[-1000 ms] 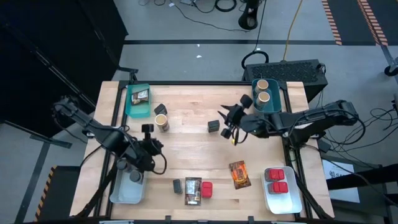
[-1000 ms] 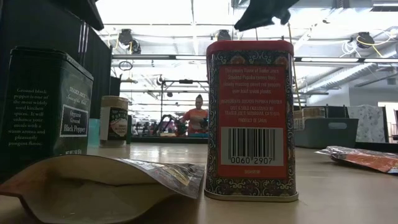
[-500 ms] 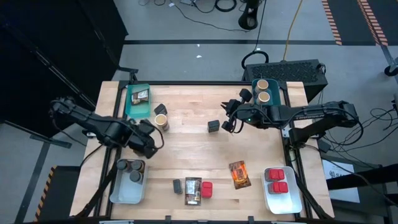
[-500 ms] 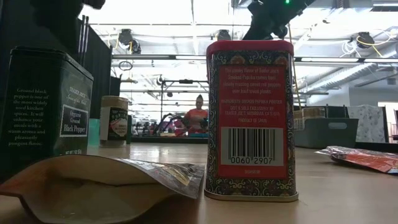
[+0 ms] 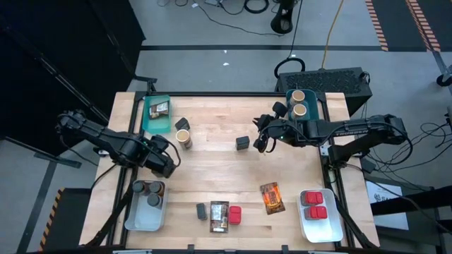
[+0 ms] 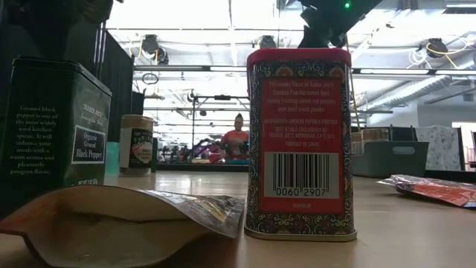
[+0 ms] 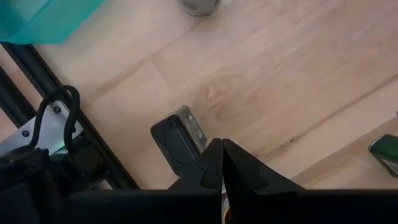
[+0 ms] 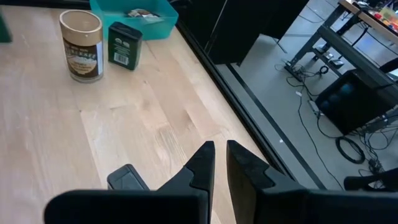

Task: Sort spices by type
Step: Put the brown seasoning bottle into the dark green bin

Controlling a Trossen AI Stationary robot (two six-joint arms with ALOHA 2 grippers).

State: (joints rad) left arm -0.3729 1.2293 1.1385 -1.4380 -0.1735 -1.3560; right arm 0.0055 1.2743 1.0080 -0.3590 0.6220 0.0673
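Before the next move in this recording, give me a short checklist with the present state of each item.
1. Left end effector shut and holding nothing: ok.
2. Right end effector shut, holding nothing: ok.
3. Dark tin beside the right end effector, upright and free: ok.
4. Tan cylinder and dark tin near the teal bin not yet sorted: not ok.
5. Tins and packet at the near edge unsorted: not ok.
6. Orange packet lying loose: not ok.

Light wood table (image 5: 212,176) carries: teal bins far-left (image 5: 156,115) and far-right (image 5: 306,109), white trays near-left (image 5: 145,209) and near-right (image 5: 318,213), tan cylinder (image 5: 183,138), dark tins (image 5: 181,124) (image 5: 243,143) (image 5: 202,211), packets (image 5: 219,216) (image 5: 272,197), red tin (image 5: 234,214).
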